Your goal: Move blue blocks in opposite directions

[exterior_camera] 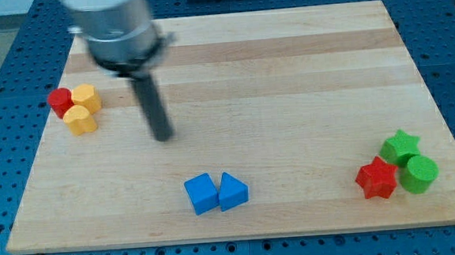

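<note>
A blue cube [201, 193] and a blue triangular block [232, 191] lie side by side, touching, near the view's bottom, left of centre. My tip [162, 136] is above and to the left of the blue cube, apart from it by a clear gap. The rod rises from the tip to the arm's grey body at the view's top left.
A red block [60, 100] and two yellow blocks [85, 97] [80, 119] cluster at the view's left. A green star [400, 146], a red star [376, 178] and a green cylinder [419, 173] cluster at the bottom right. The wooden board [288, 76] ends on all sides.
</note>
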You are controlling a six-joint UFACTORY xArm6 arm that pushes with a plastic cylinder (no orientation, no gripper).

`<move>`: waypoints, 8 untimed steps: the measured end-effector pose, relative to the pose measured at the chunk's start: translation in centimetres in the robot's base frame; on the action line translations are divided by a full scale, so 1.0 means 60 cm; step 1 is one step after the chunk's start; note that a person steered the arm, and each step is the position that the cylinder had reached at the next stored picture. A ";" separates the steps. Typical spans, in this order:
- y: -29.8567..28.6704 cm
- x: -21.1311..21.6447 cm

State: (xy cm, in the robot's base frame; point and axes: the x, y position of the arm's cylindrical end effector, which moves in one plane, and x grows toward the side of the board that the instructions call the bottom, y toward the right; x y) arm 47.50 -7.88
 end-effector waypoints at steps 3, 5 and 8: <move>0.234 0.186; 0.118 0.175; -0.039 0.171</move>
State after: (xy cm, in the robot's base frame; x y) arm 57.78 -10.22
